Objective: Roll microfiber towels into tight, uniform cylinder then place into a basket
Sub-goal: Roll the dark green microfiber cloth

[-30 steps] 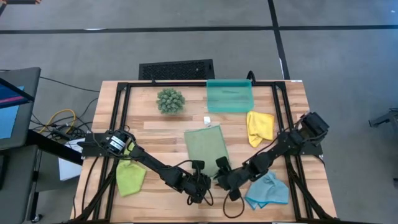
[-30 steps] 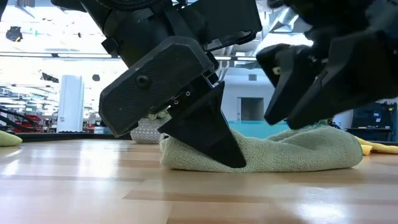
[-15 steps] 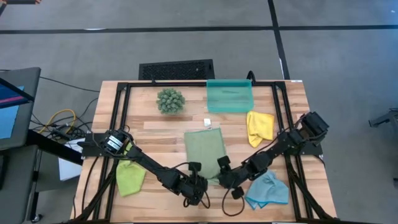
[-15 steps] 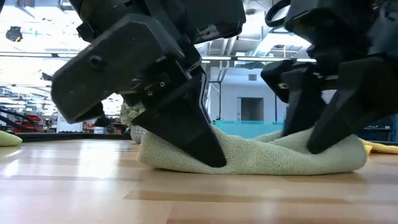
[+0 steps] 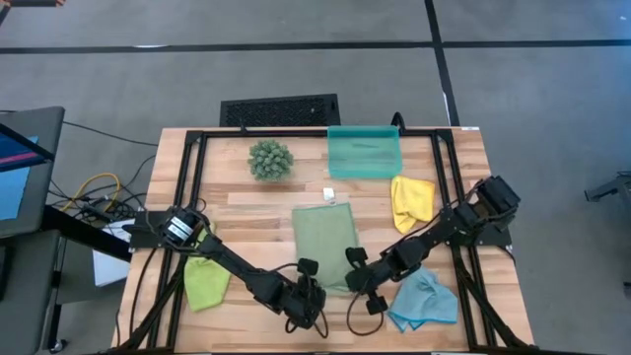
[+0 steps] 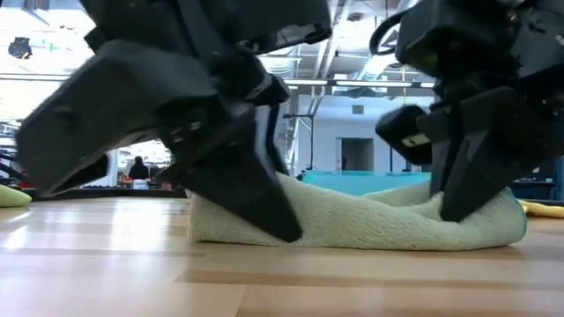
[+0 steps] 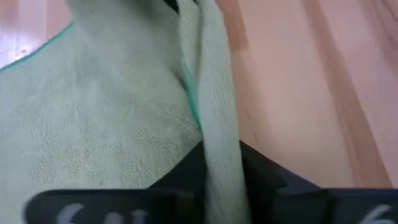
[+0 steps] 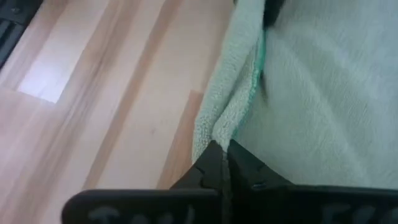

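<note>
1. Both hands are down at the near edge of the sage towel (image 5: 326, 241), mid-tabletop (image 5: 246, 212) — the rolling step is just starting.
2. Right hand (image 5: 361, 283) is pinched narrow on the towel's near right corner; its wrist view shows the folded hem caught right at the fingertips (image 8: 219, 163).
3. Left hand (image 5: 308, 296) is at the near left corner with the hem lying between its fingers (image 7: 261, 177) — they look partly apart, so I can't tell whether it grips.
4. The low view shows the near edge humped up into a loose fold, not yet a cylinder.
5. To do this well, I'd say both corners should travel level, tucking the hem under tightly before rolling on toward the basket (image 5: 364, 152), so the roll doesn't cone.
6. The basket sits at the far edge; yellow (image 5: 411, 200), blue (image 5: 424, 302) and lime (image 5: 206, 281) towels lie loose around the tabletop.
</note>
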Controlling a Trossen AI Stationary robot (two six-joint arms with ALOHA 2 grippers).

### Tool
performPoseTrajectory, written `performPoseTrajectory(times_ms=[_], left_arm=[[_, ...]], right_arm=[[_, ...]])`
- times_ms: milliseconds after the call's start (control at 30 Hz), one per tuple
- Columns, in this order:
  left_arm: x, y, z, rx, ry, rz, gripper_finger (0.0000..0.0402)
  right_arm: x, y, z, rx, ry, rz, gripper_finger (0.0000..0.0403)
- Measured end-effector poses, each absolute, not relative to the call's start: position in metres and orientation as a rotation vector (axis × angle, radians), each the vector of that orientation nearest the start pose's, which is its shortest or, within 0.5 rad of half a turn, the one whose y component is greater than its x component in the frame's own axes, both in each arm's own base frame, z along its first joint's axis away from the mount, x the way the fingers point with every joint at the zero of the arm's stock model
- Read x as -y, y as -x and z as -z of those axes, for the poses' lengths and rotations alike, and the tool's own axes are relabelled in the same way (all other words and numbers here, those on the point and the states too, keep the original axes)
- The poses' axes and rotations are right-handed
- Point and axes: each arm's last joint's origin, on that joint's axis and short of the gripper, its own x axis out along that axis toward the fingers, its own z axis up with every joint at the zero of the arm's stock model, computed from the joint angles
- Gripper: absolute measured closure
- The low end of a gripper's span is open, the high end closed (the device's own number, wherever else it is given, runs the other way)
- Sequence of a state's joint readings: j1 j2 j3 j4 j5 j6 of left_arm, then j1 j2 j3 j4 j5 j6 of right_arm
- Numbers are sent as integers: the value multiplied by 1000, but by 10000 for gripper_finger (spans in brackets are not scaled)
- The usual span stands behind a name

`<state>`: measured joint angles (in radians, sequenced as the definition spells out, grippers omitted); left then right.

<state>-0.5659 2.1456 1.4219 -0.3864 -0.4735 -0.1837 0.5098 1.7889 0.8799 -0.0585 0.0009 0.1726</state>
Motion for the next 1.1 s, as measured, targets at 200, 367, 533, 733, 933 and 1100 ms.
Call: performPoseTrajectory(times_ms=[200, 367, 533, 733, 933, 1100], left_arm=[[222, -356, -126, -1008, -450, -70, 256], [232, -355, -140, -950, -493, -67, 236], [245, -359, -155, -832, -573, -78, 235], [244, -371, -145, -805, -597, -22, 235], [231, -378, -123, -881, -602, -38, 235], [225, -380, -119, -917, -511, -61, 267]], right_arm=[[-152, -289, -123, -1042, 26, -362, 373], [-145, -293, -124, -1040, -12, -378, 386], [-138, -298, -125, -1041, -68, -384, 370], [-132, -300, -125, -1053, -124, -378, 372], [-131, -300, -125, -1061, -145, -403, 378], [-131, -300, -125, -1061, -147, -406, 365]])
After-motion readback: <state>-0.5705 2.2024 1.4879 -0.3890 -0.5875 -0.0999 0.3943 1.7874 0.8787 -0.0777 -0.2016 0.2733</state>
